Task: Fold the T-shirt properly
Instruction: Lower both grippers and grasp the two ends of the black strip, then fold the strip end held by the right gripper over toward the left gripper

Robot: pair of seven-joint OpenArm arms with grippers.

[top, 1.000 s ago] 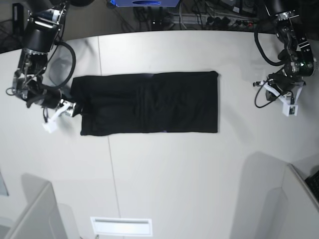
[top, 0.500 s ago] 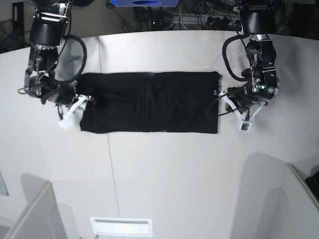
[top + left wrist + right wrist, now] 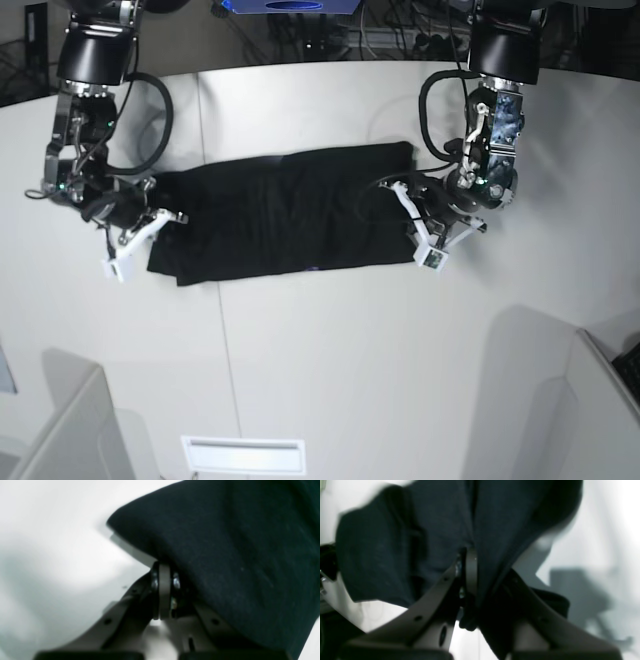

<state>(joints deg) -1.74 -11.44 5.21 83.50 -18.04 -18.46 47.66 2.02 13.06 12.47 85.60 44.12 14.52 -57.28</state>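
White table, black T-shirt, right gripper clamping one end, closed left gripper against the other

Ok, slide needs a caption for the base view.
The right gripper pinches one end of the black T-shirt; the closed left gripper touches the opposite end.

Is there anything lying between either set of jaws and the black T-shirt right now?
Nothing visible does. Each wrist view shows dark cloth of the T-shirt right at the jaws: the left gripper is at one short end, the right gripper at the other. The table around the shirt shows no other object.
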